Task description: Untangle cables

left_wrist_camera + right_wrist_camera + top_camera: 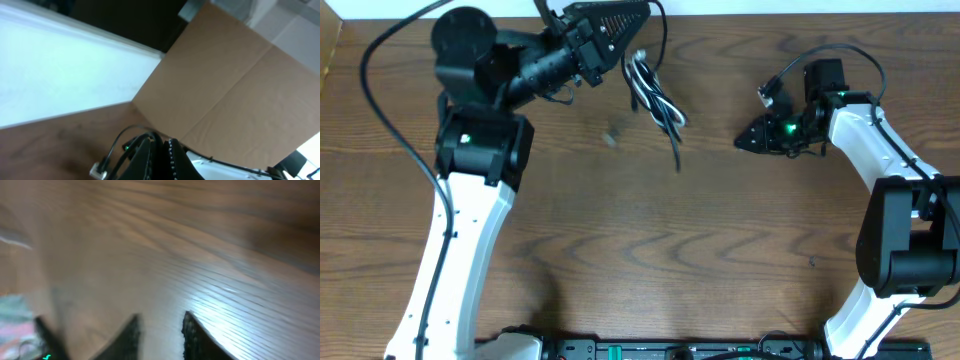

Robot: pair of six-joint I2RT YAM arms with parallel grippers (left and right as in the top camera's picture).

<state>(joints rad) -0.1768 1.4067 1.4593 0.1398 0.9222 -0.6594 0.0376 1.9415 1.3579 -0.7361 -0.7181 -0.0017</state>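
The cables [655, 100], a bunch of thin black and white cords, hang down from my left gripper [638, 30] at the back of the table, with a black tail hanging in the air above the wood. In the left wrist view that gripper [161, 142] has its jaws pressed together; the cords themselves are hidden there. My right gripper [742, 140] sits low over the table to the right, apart from the bunch. In the right wrist view it [160, 330] stands slightly open over bare wood, nothing between the fingers.
A thin black cord with a white plug [767, 92] loops beside the right wrist, and the plug [100, 170] also shows in the left wrist view; I cannot tell whether it is attached to the arm. A brown cardboard panel [235, 85] stands at the right end of the table.
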